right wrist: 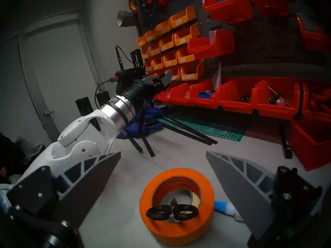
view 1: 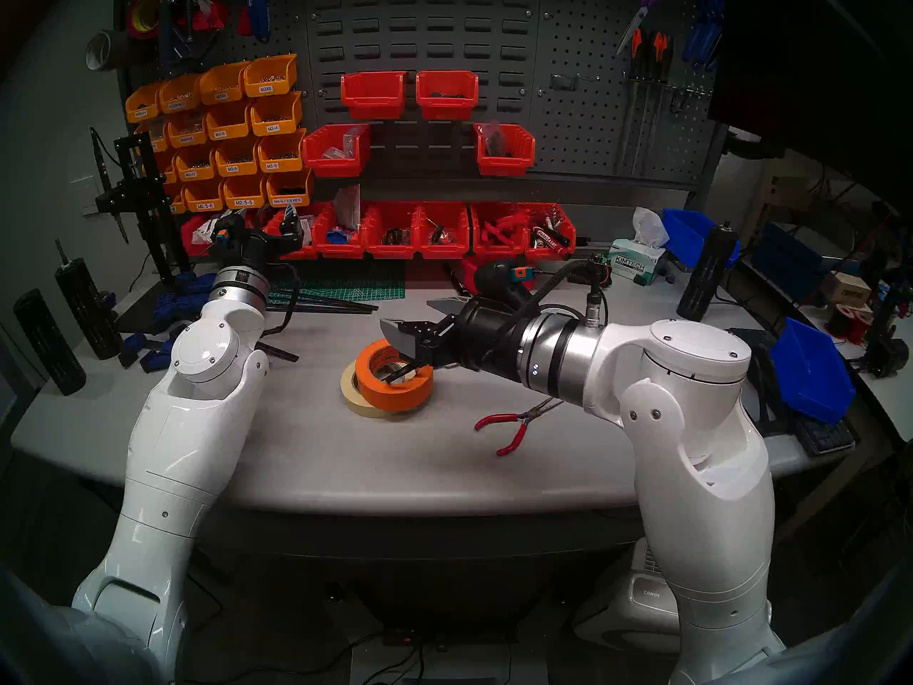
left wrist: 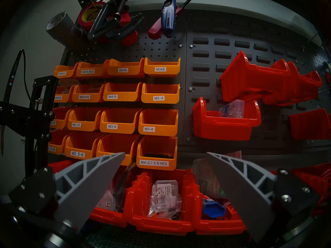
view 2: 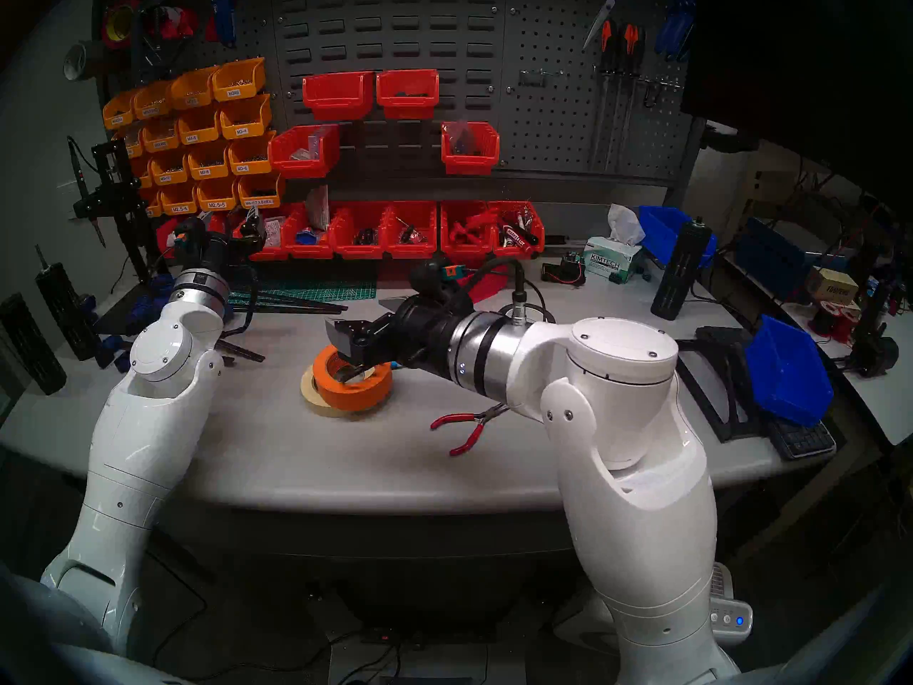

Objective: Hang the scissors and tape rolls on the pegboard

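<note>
The scissors lie across the orange tape roll, their black loop handles resting on its near rim and the short blades dipping into its core. That roll leans on the cream tape roll, which lies flat on the grey table. All three sit just below and ahead of the right gripper, whose grey fingers are spread wide with nothing between them; the roll shows in the gap between the fingertips, untouched. Red-handled pliers lie on the table under the right forearm. The left gripper is held well off to the far side, likewise spread and empty, facing orange bins and red bins. The pegboard stands behind the bins, beyond both grippers.
</note>
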Tool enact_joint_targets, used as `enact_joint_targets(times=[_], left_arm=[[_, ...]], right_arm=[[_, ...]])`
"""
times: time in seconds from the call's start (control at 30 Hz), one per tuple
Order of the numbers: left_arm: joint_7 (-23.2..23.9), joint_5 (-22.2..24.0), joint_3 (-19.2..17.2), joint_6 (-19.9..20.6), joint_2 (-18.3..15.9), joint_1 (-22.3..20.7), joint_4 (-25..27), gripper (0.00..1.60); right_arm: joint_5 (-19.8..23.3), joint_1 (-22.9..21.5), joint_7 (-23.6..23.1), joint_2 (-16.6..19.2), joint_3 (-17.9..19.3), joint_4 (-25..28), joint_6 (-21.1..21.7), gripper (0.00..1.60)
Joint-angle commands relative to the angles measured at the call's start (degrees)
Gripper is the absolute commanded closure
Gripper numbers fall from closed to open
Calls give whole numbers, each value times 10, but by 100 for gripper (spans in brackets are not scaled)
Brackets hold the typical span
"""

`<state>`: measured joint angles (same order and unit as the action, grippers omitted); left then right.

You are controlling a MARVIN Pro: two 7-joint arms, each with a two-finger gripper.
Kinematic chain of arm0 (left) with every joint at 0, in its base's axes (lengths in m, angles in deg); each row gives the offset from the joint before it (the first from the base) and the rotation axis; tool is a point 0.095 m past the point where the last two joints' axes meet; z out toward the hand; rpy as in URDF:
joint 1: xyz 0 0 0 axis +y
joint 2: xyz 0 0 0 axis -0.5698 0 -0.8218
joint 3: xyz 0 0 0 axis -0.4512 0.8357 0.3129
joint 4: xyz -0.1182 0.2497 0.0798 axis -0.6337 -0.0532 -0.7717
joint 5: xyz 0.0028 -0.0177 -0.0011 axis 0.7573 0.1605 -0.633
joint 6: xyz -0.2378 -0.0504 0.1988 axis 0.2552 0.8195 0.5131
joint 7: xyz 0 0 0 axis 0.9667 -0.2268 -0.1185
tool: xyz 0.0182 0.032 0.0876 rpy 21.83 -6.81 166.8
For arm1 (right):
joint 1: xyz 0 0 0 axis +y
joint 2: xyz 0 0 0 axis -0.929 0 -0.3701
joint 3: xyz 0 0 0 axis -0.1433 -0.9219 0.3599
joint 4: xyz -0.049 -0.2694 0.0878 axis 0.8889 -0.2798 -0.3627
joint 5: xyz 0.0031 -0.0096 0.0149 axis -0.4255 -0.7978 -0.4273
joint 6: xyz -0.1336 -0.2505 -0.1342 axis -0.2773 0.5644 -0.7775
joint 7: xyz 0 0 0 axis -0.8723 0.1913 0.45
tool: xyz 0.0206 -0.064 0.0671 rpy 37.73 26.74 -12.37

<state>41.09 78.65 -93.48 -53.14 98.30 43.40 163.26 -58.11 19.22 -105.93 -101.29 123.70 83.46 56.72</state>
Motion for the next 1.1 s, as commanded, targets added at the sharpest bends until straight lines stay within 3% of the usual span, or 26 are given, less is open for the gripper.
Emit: enact_joint_targets(times=[0.0, 0.7, 0.87, 1.07], left_arm=[[1, -1, -4, -6, -2, -17, 16, 0], [0, -1, -4, -6, -2, -18, 16, 0], [1, -1, -4, -6, -2, -18, 16, 0], [1, -1, -4, -6, -2, -18, 16, 0]], right_arm=[[38, -10, -8, 24, 9, 31, -2, 0], [142, -20, 66, 48, 5, 37, -2, 0], [177, -42, 61, 89, -9, 19, -2, 0], [207, -34, 80, 135, 9, 30, -2, 0]])
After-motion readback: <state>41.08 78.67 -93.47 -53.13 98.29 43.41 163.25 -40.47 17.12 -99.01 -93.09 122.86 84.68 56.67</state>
